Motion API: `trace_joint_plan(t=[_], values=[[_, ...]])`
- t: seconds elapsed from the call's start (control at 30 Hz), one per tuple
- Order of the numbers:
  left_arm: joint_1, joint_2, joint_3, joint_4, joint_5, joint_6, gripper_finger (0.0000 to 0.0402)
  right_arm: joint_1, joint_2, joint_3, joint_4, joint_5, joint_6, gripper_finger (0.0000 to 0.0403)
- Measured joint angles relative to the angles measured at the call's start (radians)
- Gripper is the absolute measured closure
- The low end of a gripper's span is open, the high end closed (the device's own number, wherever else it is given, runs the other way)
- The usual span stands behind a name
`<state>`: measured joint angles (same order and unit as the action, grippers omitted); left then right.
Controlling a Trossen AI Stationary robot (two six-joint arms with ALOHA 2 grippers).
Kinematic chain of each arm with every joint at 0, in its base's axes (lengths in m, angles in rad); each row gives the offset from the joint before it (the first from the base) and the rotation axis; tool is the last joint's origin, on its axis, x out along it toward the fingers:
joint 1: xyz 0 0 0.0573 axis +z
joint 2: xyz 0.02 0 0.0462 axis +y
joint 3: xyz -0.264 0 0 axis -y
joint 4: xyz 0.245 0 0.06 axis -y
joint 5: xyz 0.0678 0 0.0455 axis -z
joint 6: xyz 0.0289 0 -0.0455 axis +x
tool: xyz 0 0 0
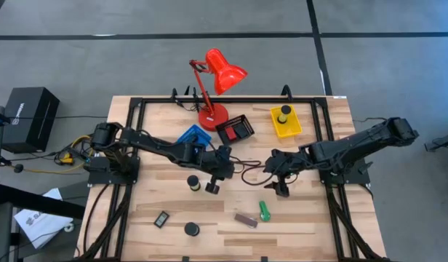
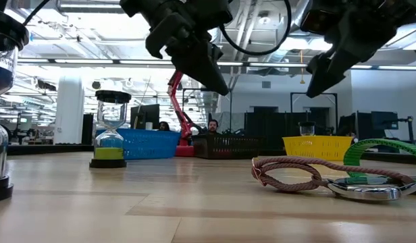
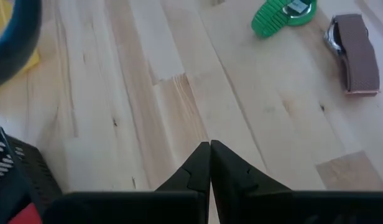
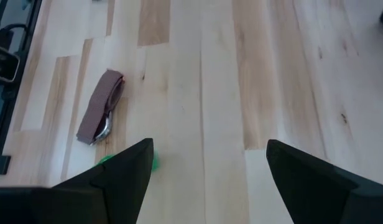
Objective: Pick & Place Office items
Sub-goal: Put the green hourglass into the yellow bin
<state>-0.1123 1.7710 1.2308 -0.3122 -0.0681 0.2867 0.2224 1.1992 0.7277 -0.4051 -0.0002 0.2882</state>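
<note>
1. Pale wooden slatted table (image 1: pixel 304 233): my landmark for every entry below.

2. Red desk lamp (image 1: pixel 213 80), at the table's far edge; not for moving.

3. Three trays along the far edge beside the lamp: blue tray (image 1: pixel 193 136), black mesh tray (image 1: pixel 236 129) with something red inside, yellow tray (image 1: pixel 286 122) holding a small dark piece.

4. Left gripper (image 1: pixel 218 173), hanging over the table's middle. My left wrist view shows its fingers pressed together on nothing, bare wood beneath.

5. Right gripper (image 1: pixel 280 185), over the table's middle, just right of the left one. Its fingers stand wide apart and empty in the right wrist view, above open wood.

6. Brown strap with a silvery buckle (image 4: pixel 99 107), flat on the table's near half, below the right gripper.

7. Green stubby item (image 1: pixel 264 211), just beside the strap, toward the table's right.

8. Sand timer with dark caps (image 2: pixel 110 128), upright left of centre.

9. Black round piece (image 1: pixel 192 229) and small black rectangle (image 1: pixel 161 218), near the table's front edge, well apart.

Step in hand, as I judge it: the left arm heading for the sand timer. To do it well I would open the fingers so they straddle the timer's width, descend squarely over its upper end, and keep clear of the blue tray behind.
</note>
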Motion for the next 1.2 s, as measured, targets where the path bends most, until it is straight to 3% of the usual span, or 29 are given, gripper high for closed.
trace_joint_plan(t=[0.33,0.77,1.03,1.2], values=[[0.000,-0.021,0.001,0.008,-0.059,-0.048,0.0398,-0.134,0.000,0.001,0.202,0.004,-0.113,0.0099],[-0.024,-0.168,-0.011,-0.088,-0.135,-0.241,0.0398,-0.164,0.000,0.000,0.211,0.004,-0.113,0.0099],[-0.078,-0.404,-0.209,-0.085,-0.262,-0.322,0.0398,-0.164,0.000,0.000,0.222,0.000,-0.113,0.0099],[-0.094,-0.559,-0.382,0.066,-0.263,-0.382,0.0398,-0.164,0.000,0.000,0.229,0.000,-0.113,0.0099]])
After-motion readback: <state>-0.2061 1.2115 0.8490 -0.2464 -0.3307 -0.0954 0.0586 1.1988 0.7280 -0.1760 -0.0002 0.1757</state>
